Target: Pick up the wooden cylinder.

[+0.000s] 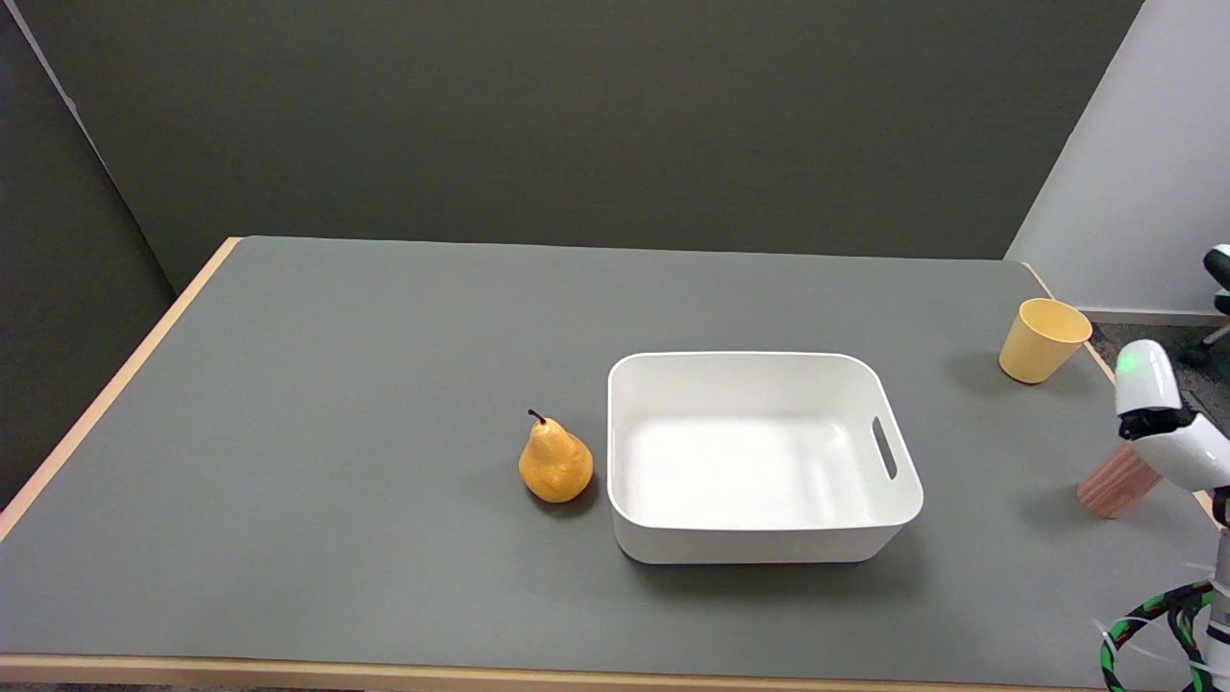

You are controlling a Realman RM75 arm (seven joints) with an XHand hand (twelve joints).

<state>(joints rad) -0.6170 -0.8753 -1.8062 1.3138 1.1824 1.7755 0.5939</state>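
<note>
The grey table (384, 384) with its pale wood edging carries 4 things. Largest is the white bin (759, 538), rounded at the corners, with a slot handle in its right wall. Just beside its left wall stands a yellow-orange pear (554, 463), stem up. Near the table's far right edge sits a yellow cup (1043, 339), upright. The wooden cylinder (1115, 488) stands close to the right edge, well apart from the bin: pale pinkish wood with a vertical grain, its upper part hidden behind the white right arm (1168, 423). The right hand itself is out of view.
</note>
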